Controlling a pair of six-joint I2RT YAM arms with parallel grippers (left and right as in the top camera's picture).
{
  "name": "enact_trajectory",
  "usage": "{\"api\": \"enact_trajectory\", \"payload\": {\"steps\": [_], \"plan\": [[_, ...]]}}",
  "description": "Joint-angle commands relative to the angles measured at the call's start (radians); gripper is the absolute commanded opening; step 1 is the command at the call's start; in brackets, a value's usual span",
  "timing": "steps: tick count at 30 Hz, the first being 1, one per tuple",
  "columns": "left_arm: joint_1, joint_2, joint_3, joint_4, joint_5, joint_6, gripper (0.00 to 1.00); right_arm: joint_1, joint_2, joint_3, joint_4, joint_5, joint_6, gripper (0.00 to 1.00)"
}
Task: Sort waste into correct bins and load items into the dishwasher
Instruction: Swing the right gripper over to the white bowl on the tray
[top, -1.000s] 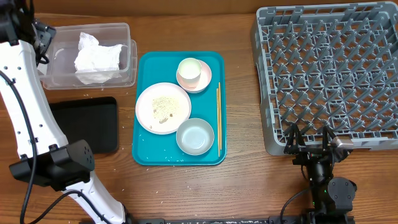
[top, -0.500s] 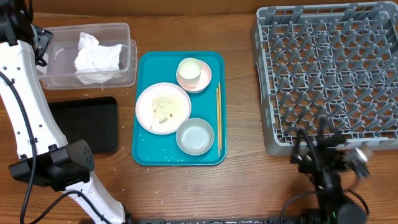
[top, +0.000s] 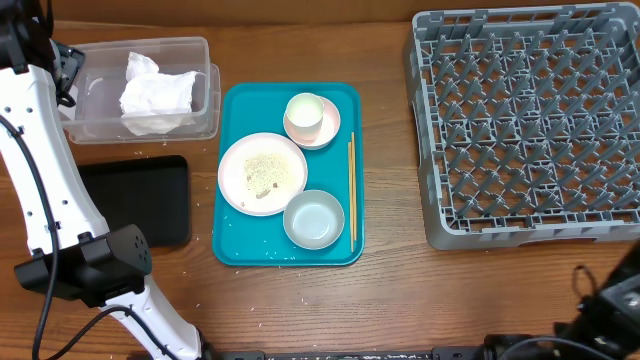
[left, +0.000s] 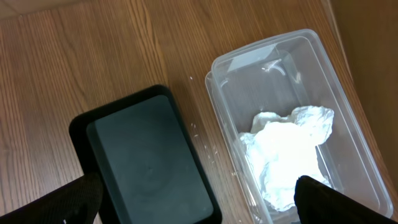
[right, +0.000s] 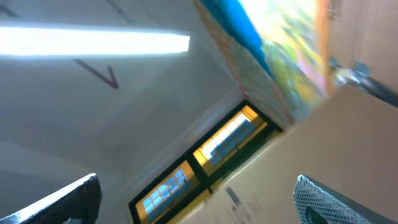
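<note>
A teal tray (top: 235, 250) holds a white plate (top: 262, 173) with crumbs, a cup (top: 305, 116) on a pink saucer (top: 334, 128), a pale blue bowl (top: 313, 219) and chopsticks (top: 351, 190). A grey dish rack (top: 525, 125) stands at the right. A clear bin (top: 100, 125) (left: 348, 112) holds crumpled white tissue (top: 155, 93) (left: 289, 149). A black bin (top: 135, 200) (left: 149, 162) lies beside it. My left gripper (left: 199, 205) is open and empty, high above both bins. My right gripper (right: 199, 199) is open and empty, facing the ceiling.
The left arm (top: 45, 170) runs along the table's left edge, over the black bin's side. Only a dark part of the right arm (top: 610, 310) shows at the bottom right corner, in front of the rack. Bare wood lies between tray and rack.
The right arm has swung away from the rack's front edge toward the bottom right corner, mostly out of the overhead view. The left arm and the tray items have not moved.
</note>
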Motion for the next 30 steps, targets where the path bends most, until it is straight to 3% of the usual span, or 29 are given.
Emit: {"api": "enact_trajectory", "payload": {"steps": [1, 5, 14, 19, 26, 30], "plan": [[-0.005, 0.009, -0.001, 0.000, -0.019, -0.009, 1.00, 0.005, 0.173, 0.232, -0.053, -0.165, -0.191, 1.00], [-0.005, 0.009, -0.001, 0.000, -0.019, -0.010, 1.00, 0.005, 0.412, 0.562, -0.307, -0.433, -0.401, 1.00], [-0.005, 0.009, -0.001, 0.000, -0.019, -0.009, 1.00, 0.005, 0.963, 1.368, -1.217, -0.976, -0.391, 1.00], [-0.005, 0.009, -0.001, 0.000, -0.019, -0.009, 1.00, 0.005, 1.136, 1.522, -1.617, -1.175, -0.391, 1.00], [-0.005, 0.009, -0.001, 0.001, -0.019, -0.009, 1.00, 0.042, 1.316, 1.522, -1.946, -1.096, -0.402, 1.00], [-0.005, 0.009, -0.001, 0.000, -0.019, -0.010, 1.00, 0.192, 1.386, 1.522, -2.062, -0.769, -0.401, 1.00]]}}
